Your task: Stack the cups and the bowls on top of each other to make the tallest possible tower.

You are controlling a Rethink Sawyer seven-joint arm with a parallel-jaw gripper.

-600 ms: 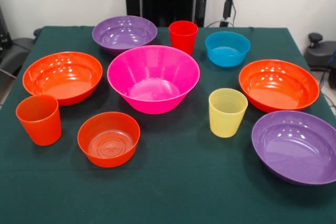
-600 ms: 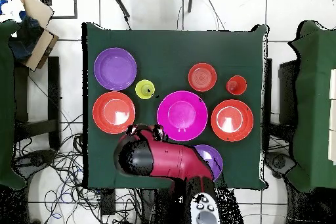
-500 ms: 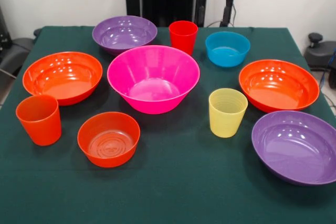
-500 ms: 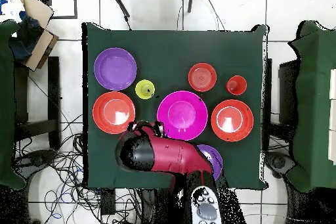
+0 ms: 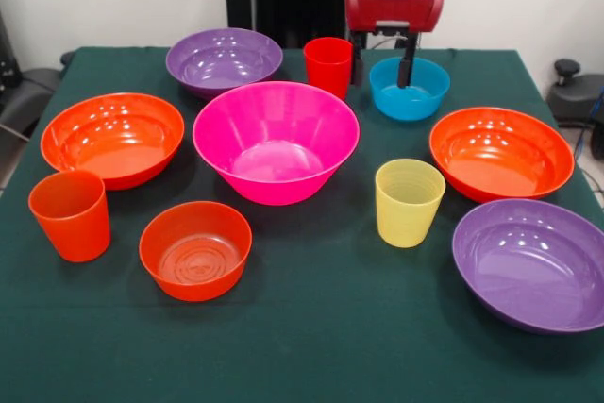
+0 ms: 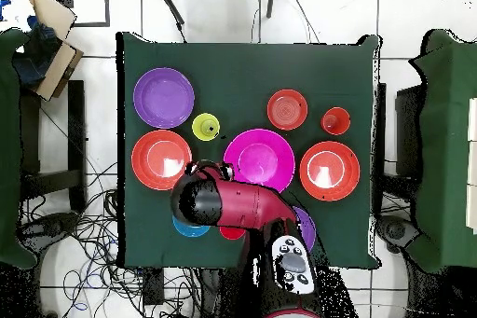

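On the green table [image 5: 311, 346], nothing is stacked: every bowl and cup stands apart on the cloth. The big pink bowl [image 5: 276, 142] sits at the centre in the front view, with a wide orange bowl [image 5: 112, 139] to its left and a second wide orange bowl [image 5: 501, 153] to its right. One purple bowl [image 5: 224, 60] stands behind the pink one, toward the robot; the other purple bowl [image 5: 532, 262] lies at the near right corner (its rim runs off the picture's edge). The small orange bowl [image 5: 195, 249] rests in front of the pink bowl, and the small blue bowl [image 5: 409, 88] stands at the far side, just beside the red cup [image 5: 328, 66]. The yellow cup [image 5: 409, 202] stands upright between the pink bowl and the right-hand orange bowl; the orange cup [image 5: 70, 214] stands upright at the near left.

The red and black arm [image 6: 233, 207] reaches over the table from the robot's side. Its gripper [image 5: 381, 60] hangs above the gap between the pink bowl and the right-hand orange bowl, fingers spread and holding nothing, one dark finger [image 5: 405, 61] hanging in front of the blue bowl.
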